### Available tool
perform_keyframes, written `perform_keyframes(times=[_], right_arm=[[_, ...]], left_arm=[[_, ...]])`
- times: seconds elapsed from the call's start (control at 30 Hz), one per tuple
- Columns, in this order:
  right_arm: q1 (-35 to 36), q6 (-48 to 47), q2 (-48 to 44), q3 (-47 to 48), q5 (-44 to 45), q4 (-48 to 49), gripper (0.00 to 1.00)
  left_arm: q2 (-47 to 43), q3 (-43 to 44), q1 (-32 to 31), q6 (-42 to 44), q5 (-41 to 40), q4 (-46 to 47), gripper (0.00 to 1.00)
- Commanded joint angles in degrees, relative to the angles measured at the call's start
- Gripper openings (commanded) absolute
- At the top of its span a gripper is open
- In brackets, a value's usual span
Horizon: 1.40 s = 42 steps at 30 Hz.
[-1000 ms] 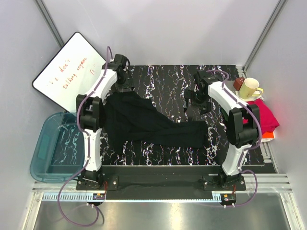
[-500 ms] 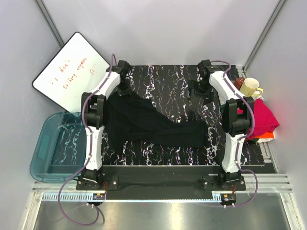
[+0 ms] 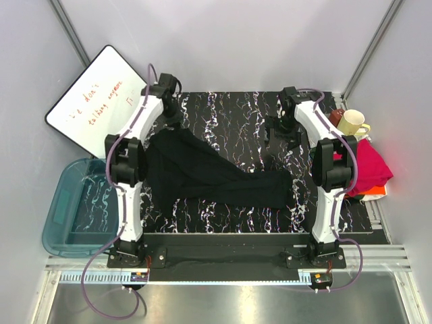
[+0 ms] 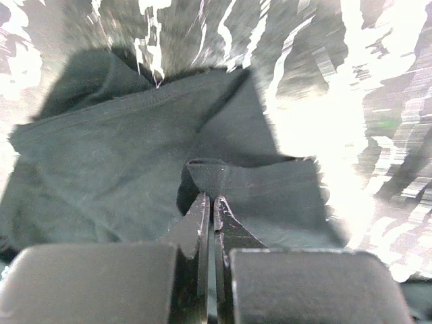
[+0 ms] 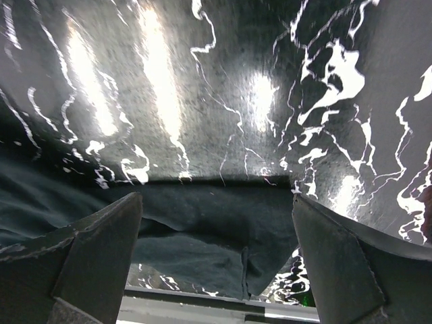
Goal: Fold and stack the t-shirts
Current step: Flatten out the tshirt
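**Folding barely begun: 0 of 2 tees folded**

The black tee (image 3: 202,172) lies crumpled and unfolded on the table (image 3: 236,108), running from far left toward near right. The left fingers (image 4: 208,219) are clenched on a raised fold at its far-left edge. The right fingers (image 5: 115,223) stand spread wide near the tee's right end, grasping nothing. The pink tee (image 3: 372,165) sits bunched at the table's right edge with an orange piece (image 3: 378,191) beneath it. By my reading, flattening, folding both tees and stacking all remain.
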Motion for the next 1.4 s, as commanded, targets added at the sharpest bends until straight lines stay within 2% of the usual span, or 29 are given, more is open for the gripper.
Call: perform_keyframes(times=[0.0,0.17,0.27,0.47,0.5,0.53,0.57,0.6,0.63,0.67,0.73,0.83,0.97,1.1,1.37], right_arm=[[-0.26,-0.89,-4.89,-3.40,-1.01,0.01,1.00],[-0.26,-1.24,-6.56,-6.56,-0.92,0.89,1.00],[-0.26,-1.16,-6.82,-7.53,-1.36,1.41,1.00],[-0.26,-1.07,-6.74,-8.76,-2.06,2.38,1.00],[-0.26,-1.16,-6.56,-8.77,-2.24,2.55,1.00],[-0.26,-1.24,-6.38,-8.77,-2.33,2.64,1.00],[-0.35,-1.42,-6.21,-8.50,-2.41,2.56,1.00],[-0.26,-1.59,-6.03,-8.42,-2.59,2.56,1.00],[-0.35,-1.68,-5.68,-8.24,-2.59,2.56,1.00],[-0.26,-1.86,-5.42,-7.89,-2.85,2.56,1.00],[-0.26,-2.04,-4.80,-7.28,-2.85,2.55,1.00],[-0.26,-2.30,-4.10,-6.57,-3.73,2.47,1.00],[-0.26,-2.39,-3.66,-6.30,-4.79,2.47,1.00],[-0.35,-2.65,-3.57,-6.48,-5.23,2.47,1.00],[-0.35,-2.92,-3.66,-6.92,-5.23,2.38,1.00]], left_arm=[[-9.17,3.28,0.91,-2.63,-1.76,1.77,0.00],[-15.92,-0.40,0.91,-3.33,-2.46,2.83,0.00],[-20.59,-7.24,1.00,-3.86,-3.86,1.25,0.00],[-29.56,-33.58,1.00,-7.90,-2.72,-1.12,0.00],[-30.18,-35.63,1.00,-8.17,-2.64,-1.39,0.00],[-30.97,-37.39,1.00,-8.52,-2.64,-2.43,0.20],[-31.15,-39.41,1.00,-8.87,-2.72,-2.97,0.29],[-31.41,-40.04,1.00,-9.04,-2.72,-3.41,0.44],[-32.02,-40.57,0.92,-9.22,-2.64,-3.76,0.71],[-32.47,-40.92,0.91,-9.57,-2.55,-3.59,0.80],[-33.17,-40.40,0.83,-9.75,-2.46,-2.98,0.88],[-32.56,-37.86,0.39,-9.57,-1.84,-1.57,0.89],[-28.52,-33.64,-0.49,-9.05,-1.41,-1.13,0.80],[-23.52,-32.31,-1.54,-8.70,-1.14,-0.25,0.74],[-17.36,-31.70,-2.95,-7.55,-0.97,2.12,0.71]])
